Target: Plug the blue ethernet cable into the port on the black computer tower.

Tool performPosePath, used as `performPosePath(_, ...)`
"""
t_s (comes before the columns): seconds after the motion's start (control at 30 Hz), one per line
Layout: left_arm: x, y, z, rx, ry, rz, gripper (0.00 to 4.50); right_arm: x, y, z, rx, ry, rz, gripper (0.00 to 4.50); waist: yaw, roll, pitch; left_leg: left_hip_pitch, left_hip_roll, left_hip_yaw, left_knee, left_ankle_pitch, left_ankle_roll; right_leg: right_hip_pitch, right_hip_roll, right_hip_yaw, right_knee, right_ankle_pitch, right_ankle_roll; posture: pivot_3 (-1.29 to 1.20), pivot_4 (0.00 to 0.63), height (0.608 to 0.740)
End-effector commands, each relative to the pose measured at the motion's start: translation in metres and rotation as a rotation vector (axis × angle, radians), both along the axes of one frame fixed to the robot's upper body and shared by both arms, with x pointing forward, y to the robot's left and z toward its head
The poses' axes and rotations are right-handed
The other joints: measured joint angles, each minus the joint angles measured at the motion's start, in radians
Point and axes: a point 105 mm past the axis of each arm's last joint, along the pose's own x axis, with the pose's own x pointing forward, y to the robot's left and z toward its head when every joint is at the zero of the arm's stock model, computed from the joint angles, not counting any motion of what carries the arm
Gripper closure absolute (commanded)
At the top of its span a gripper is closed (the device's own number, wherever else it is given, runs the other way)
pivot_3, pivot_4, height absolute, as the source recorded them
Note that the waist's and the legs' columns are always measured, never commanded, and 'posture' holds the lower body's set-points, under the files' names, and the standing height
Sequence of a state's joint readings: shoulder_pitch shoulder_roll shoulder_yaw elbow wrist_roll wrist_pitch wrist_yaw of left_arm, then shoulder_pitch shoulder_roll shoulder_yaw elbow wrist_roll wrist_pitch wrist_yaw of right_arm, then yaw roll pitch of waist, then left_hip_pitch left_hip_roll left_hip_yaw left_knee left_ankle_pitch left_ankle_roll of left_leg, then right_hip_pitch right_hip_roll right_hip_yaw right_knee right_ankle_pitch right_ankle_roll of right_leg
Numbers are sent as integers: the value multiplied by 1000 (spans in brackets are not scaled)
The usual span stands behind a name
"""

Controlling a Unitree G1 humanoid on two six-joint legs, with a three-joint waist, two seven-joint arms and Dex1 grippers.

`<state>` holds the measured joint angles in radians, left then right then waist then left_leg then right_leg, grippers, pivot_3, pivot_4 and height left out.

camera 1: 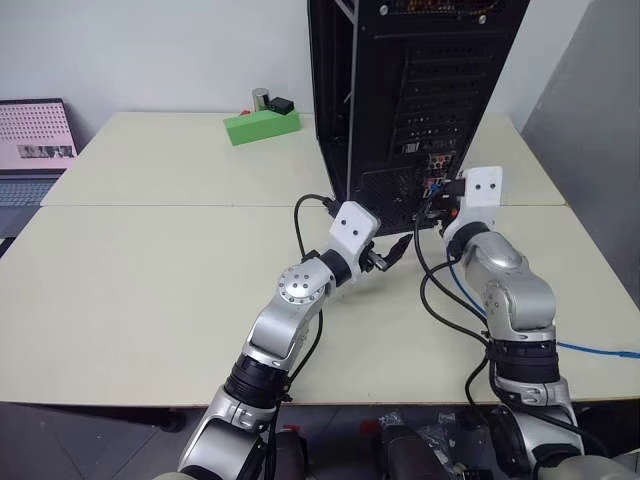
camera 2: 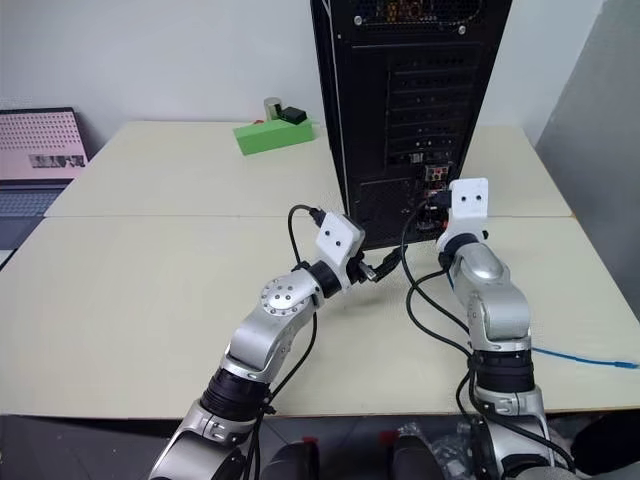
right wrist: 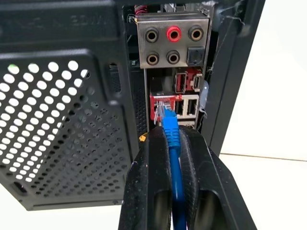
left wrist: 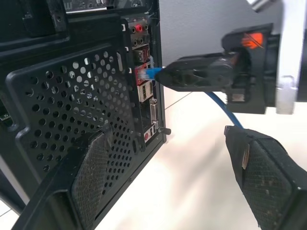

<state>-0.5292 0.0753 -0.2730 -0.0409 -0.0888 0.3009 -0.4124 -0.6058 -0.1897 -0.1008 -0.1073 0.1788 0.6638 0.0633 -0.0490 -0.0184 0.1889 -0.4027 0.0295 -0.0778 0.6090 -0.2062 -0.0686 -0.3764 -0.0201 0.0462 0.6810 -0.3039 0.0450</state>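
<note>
The right gripper (right wrist: 169,143), its jaws pinching the blue ethernet cable (right wrist: 171,132) just behind the clear plug, holds the plug tip at the mouth of the red-framed port on the rear of the black computer tower (right wrist: 62,120), which stands upright on the bench (camera 1: 150,290). The plug looks only partly entered, though the views do not settle whether it is seated. The left gripper (left wrist: 172,182) hovers just beside the tower's perforated panel, jaws spread and holding nothing.

The risk from here is a skewed push: a plug tilted or slightly off the opening could jam on the port's frame, bend its latch tab, or slip within the narrow pinch. The trailing cable, running toward the bench's right edge, could also tug it sideways.

A green box (camera 1: 262,124) sits well behind, small objects resting on top.
</note>
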Motion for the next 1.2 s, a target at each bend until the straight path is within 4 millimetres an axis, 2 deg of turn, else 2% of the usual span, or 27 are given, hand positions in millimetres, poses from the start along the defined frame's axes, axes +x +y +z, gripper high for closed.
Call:
performPosePath(0.03,-6,-4,12,-17,-53,-23,532,-2,2,33,20,-110,8,4500,0,0,0,0,0,0,0,0,0,0,0,0,0,0,0,0,150,740)
performPosePath(0.7,-7,-5,12,-16,-55,-25,532,11,19,32,54,-106,2,4500,-12,0,0,-1,0,1,0,0,0,-2,0,1,1,0,0,0,150,740)
performPosePath(0.9,-6,-2,13,-28,-52,-14,532,9,21,27,47,-91,26,4500,-15,0,0,0,0,1,0,0,0,-2,1,2,1,0,0,0,150,740)
performPosePath(0.97,-5,-1,13,-43,-39,-16,505,7,18,22,44,-79,29,3808,-15,0,0,0,0,1,0,0,0,-2,1,2,1,0,0,0,150,740)
performPosePath(1.03,-5,1,14,-59,-28,-17,505,4,14,18,32,-68,37,3486,-12,0,0,0,0,1,0,0,0,-2,1,2,1,0,0,0,150,740)
performPosePath(1.1,-3,4,15,-64,-28,-7,187,2,11,14,21,-55,49,3033,-7,0,0,-1,0,1,0,0,0,-2,1,1,0,0,0,0,150,740)
performPosePath(1.2,-1,8,16,-68,-20,-12,0,-6,4,11,5,-38,74,2475,-1,0,0,-3,0,1,0,0,0,-3,0,1,0,0,0,0,150,740)
